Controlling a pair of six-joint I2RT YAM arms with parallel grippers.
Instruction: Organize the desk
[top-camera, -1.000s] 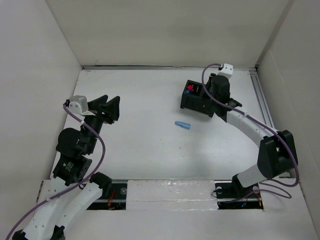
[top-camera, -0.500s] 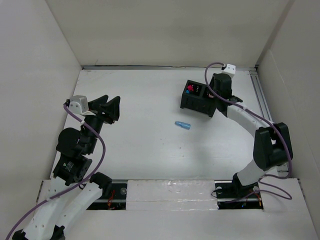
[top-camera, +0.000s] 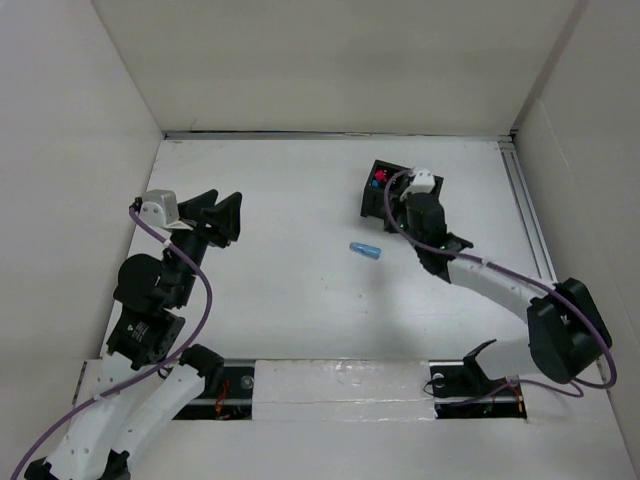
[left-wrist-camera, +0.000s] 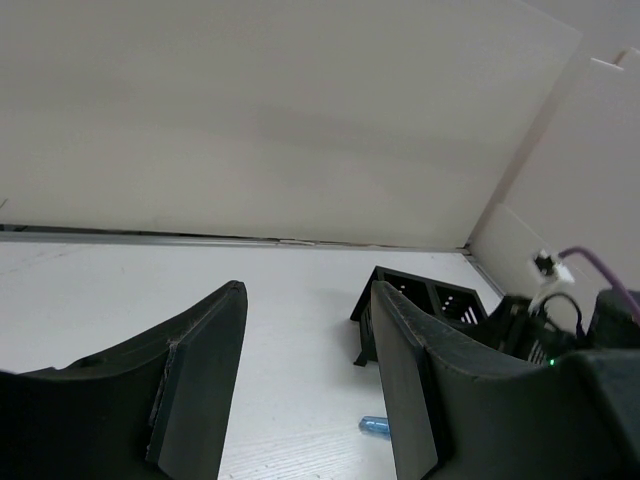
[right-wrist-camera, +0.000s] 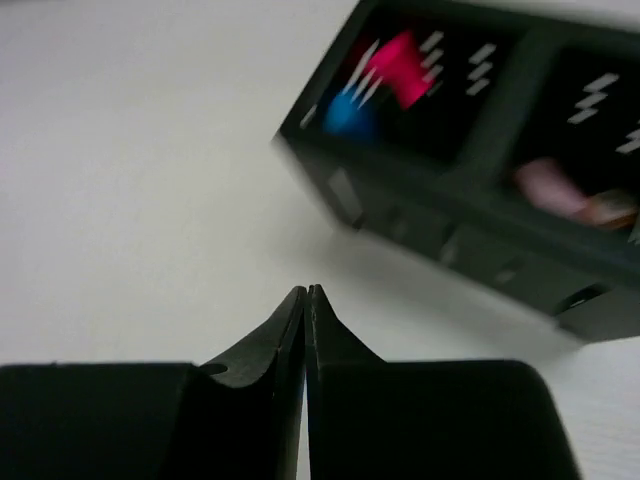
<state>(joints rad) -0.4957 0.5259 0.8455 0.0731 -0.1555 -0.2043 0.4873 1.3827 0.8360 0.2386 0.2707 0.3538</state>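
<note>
The desk (top-camera: 290, 300) is a white tabletop. A small blue capsule (top-camera: 366, 249) lies on it near the middle, and it also shows in the left wrist view (left-wrist-camera: 373, 426). My left gripper (top-camera: 216, 212) is open and empty, held at the left, far from the capsule. My right gripper (right-wrist-camera: 305, 292) is shut on nothing, low over the desk just in front of the black organizer box (right-wrist-camera: 470, 200). In the top view my right wrist (top-camera: 425, 215) covers part of the organizer box (top-camera: 378, 186).
The organizer holds a pink item (right-wrist-camera: 405, 55), a blue item (right-wrist-camera: 345, 115) and a pale pink item (right-wrist-camera: 550, 185) in its compartments. White walls close the desk on three sides. A metal rail (top-camera: 525, 210) runs along the right edge.
My right arm has swung from the right of the organizer toward its near side, with the wrist now lower and closer to the middle. The left arm and the capsule have not moved.
</note>
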